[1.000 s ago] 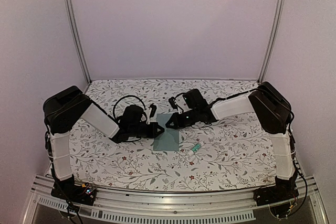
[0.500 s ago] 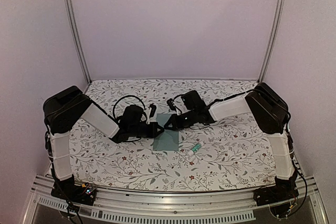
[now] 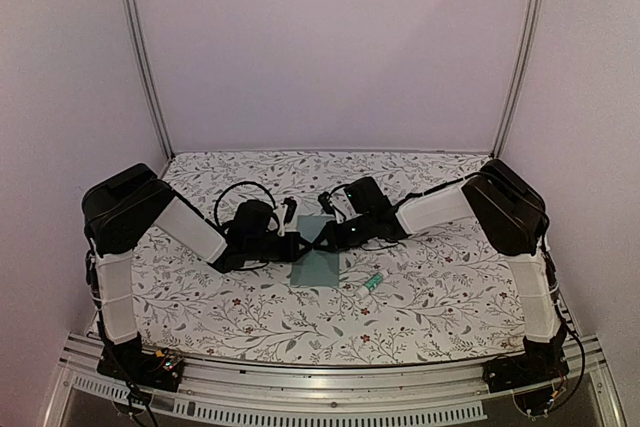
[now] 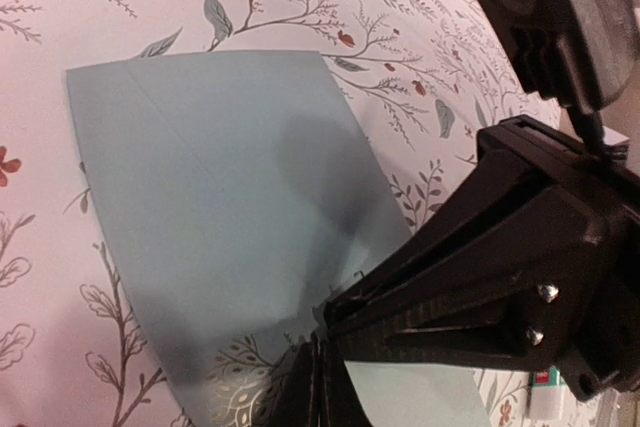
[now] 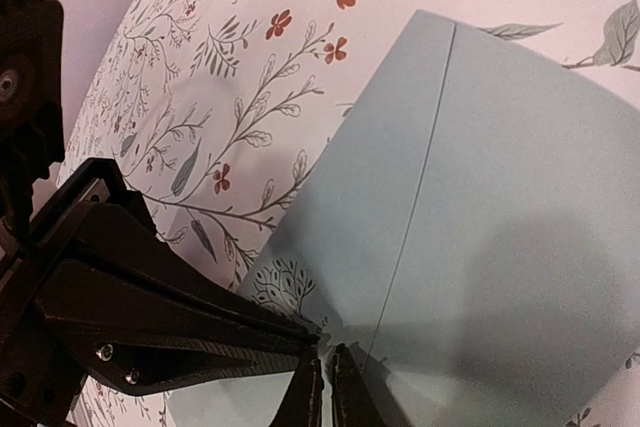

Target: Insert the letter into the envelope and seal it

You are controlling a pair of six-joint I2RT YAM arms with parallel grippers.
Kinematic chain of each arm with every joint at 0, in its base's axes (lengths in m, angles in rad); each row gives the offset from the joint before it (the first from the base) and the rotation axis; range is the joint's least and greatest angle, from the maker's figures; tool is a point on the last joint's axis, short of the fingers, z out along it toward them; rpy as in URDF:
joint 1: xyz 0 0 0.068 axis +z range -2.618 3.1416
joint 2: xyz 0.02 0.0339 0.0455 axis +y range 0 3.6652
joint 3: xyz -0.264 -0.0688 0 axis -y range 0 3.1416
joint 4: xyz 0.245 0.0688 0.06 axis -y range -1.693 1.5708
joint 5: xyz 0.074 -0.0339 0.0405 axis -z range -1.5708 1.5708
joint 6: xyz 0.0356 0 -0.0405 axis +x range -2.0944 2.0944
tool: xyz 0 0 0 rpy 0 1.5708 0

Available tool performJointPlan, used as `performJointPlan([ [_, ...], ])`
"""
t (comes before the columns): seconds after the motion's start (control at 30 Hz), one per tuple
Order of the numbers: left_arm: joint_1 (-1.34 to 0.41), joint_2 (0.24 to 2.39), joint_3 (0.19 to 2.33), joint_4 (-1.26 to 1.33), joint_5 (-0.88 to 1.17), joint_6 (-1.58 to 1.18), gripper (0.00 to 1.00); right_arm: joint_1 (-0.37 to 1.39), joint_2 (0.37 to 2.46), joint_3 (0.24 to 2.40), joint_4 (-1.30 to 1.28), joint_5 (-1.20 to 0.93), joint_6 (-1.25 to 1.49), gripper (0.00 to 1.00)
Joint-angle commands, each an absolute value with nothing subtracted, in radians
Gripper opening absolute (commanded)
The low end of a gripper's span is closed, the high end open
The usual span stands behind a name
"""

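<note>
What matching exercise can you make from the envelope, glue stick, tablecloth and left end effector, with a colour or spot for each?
Things:
1 envelope
2 glue stick
3 tablecloth
4 left end effector

Descriptions:
A white with leafy sprigs and small red flowers
B black, tip at the envelope's edge
C plain pale teal, lying flat
D white and green, just right of the envelope

Pairs: 1-C, 2-D, 3-A, 4-B.
</note>
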State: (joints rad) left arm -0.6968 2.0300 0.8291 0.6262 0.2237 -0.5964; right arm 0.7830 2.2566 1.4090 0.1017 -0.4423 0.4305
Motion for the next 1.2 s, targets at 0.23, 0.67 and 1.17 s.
performJointPlan([
  [0.23,-0.688,2.028,0.810,0.640,0.264,-0.600,0.00,0.795,2.337,1.370,0.093,-0.354,0.441,0.06],
  [0.67,-0.671,1.962,0.841,0.525,0.169,-0.535,0.00,0.795,2.347,1.347,0.078,-0.326,0.439,0.05],
  [1.17,-0.661,2.111,0.992,0.454,0.103,-0.480,0.00,0.795,2.329,1.317,0.083,-0.324,0.434,0.05],
])
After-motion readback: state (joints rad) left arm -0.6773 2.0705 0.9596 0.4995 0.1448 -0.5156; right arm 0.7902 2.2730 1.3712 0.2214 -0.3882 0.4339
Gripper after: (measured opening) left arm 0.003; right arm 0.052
